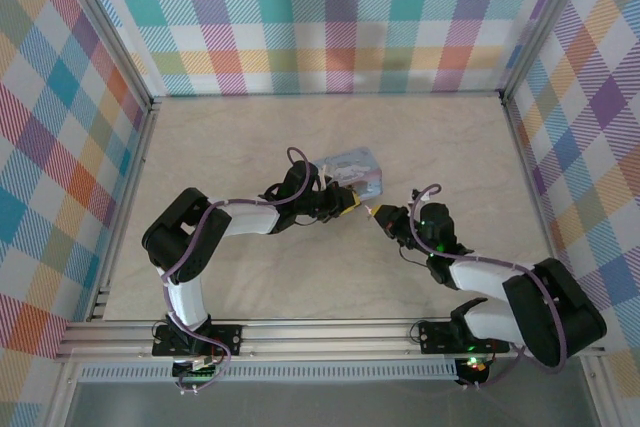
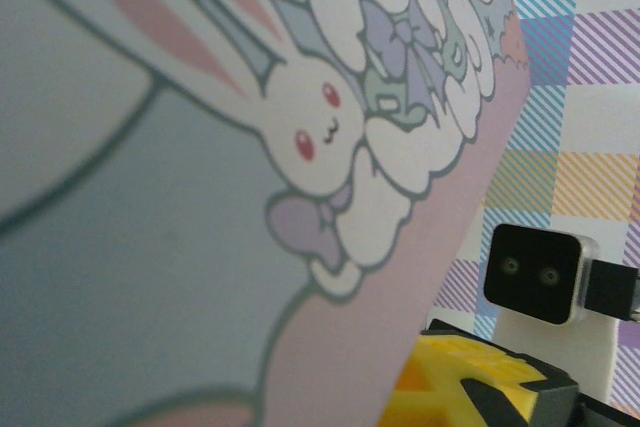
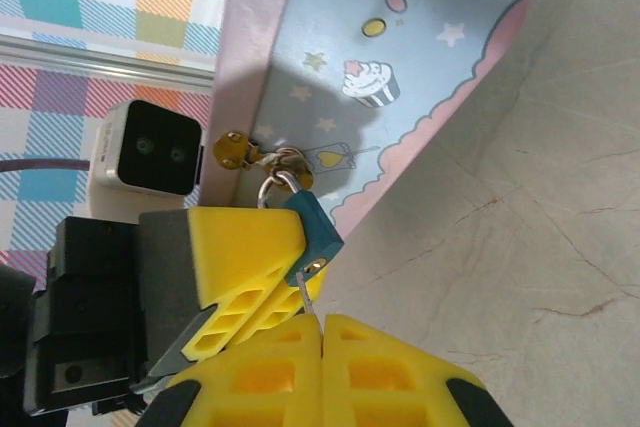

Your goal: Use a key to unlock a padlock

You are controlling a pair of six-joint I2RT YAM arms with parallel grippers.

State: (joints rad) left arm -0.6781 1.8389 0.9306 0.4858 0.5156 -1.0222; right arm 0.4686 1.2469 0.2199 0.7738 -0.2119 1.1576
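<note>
Plaid walls (image 1: 330, 17) are enclosing a beige marbled table (image 1: 250, 277). From above, the left gripper (image 1: 345, 204) is reaching to the near edge of a light-blue tin (image 1: 352, 165), and the right gripper (image 1: 377, 213) is pointing at it from just beside; the padlock is too small to make out here. At the left wrist, the tin's bunny print is crowding the lens. At the right wrist, the padlock (image 3: 316, 229) is hanging by its silvery shackle from the tin's brass hasp (image 3: 232, 150). The left gripper's jaws are clenching its teal body, while the right gripper's jaws are pinching the key (image 3: 309, 294), whose tip is sitting just outside the keyhole in the padlock's underside.
</note>
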